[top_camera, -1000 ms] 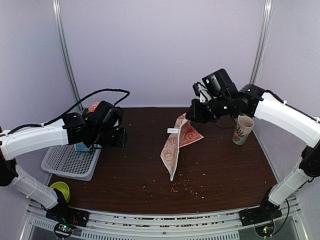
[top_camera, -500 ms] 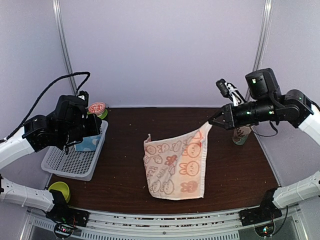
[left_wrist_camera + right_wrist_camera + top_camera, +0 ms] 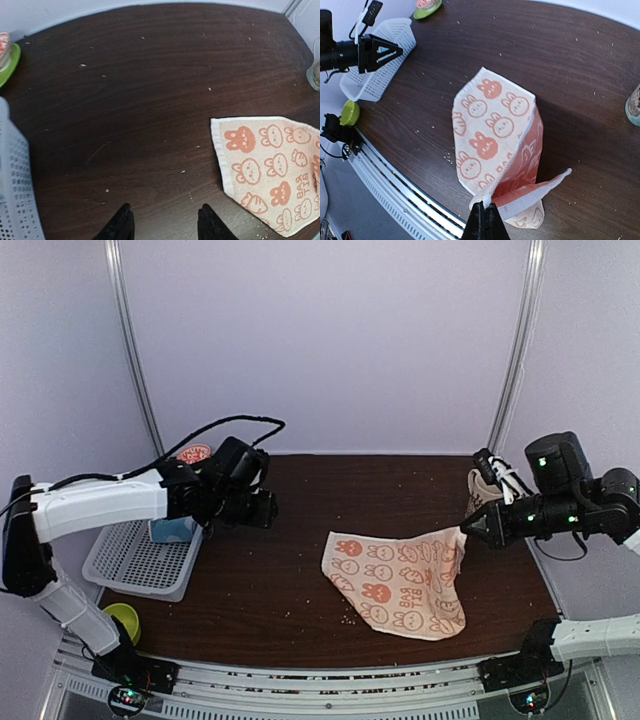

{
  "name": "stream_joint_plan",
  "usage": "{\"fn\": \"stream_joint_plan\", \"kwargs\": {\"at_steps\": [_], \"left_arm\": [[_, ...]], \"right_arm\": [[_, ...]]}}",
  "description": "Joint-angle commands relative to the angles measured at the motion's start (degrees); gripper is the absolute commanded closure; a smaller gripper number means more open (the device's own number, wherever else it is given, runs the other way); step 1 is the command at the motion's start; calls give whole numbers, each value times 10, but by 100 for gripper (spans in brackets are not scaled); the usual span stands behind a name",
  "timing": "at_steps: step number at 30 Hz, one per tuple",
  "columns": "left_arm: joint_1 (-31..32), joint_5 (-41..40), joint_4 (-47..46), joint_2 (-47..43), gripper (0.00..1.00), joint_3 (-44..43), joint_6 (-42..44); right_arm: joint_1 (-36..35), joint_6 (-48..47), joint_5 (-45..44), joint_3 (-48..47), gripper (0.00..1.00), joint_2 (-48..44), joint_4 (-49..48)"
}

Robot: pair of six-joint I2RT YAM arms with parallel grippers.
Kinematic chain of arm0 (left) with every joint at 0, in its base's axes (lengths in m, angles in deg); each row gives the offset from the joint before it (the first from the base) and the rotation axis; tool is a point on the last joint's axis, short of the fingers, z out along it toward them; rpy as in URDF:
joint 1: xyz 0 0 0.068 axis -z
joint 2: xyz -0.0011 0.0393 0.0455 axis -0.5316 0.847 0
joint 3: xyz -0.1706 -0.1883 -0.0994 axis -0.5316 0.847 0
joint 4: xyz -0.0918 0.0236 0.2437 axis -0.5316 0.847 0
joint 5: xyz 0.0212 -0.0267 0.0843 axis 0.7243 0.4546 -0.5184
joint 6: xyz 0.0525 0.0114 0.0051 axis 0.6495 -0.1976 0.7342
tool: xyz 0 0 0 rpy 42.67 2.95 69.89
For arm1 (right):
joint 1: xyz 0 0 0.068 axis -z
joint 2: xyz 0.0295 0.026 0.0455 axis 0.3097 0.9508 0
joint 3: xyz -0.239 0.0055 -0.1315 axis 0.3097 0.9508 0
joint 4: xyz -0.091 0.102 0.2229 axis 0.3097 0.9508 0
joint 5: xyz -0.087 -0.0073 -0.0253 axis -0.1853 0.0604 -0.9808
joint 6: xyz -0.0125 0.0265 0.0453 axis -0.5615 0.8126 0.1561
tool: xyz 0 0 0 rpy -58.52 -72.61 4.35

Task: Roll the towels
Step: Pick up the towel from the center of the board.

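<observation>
Cream cloth with orange rabbits, the cream towel (image 3: 400, 575), lies mostly flat on the counter (image 3: 300, 490). It spreads out from the tip of your right end effector (image 3: 468, 531) toward the middle. That end effector is pinched tight on one corner and holds it well up off the wood. The part of the cloth right under the tip is folded over itself and not smooth yet.

Your left end effector (image 3: 162, 225) hangs over bare counter with its two fingers apart and nothing between them. The free corner of the cream towel is ahead of it and off to its right, not touching it.

I would say you are near the start. This towel is laid out but no roll has begun. The blue towel (image 3: 172, 531) sits in the white basket (image 3: 130, 565), to the left of and below your left end effector, so it is left to do too.

Some things are hard to see. The left arm and the basket wall hide most of the blue towel, so you cannot tell its shape. The left wrist view cuts off the far side of the cream towel. The cup (image 3: 480, 485) beside your right end effector is partly hidden behind it.
</observation>
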Motion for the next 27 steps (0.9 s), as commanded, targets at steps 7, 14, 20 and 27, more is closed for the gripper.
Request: {"fn": "stream_joint_plan", "kwargs": {"at_steps": [7,14,20,27], "left_arm": [[-9,147,-34,294,50,-234,43],[-14,161,21,434,53,-373,77],[-22,154,40,486,52,-409,76],[-32,167,60,522,53,-431,77]], "right_arm": [[3,13,-32,103,100,-22,-27],[3,16,-29,131,100,-25,-45],[2,16,-19,133,100,-27,-57],[3,10,-23,124,100,-23,-51]]}}
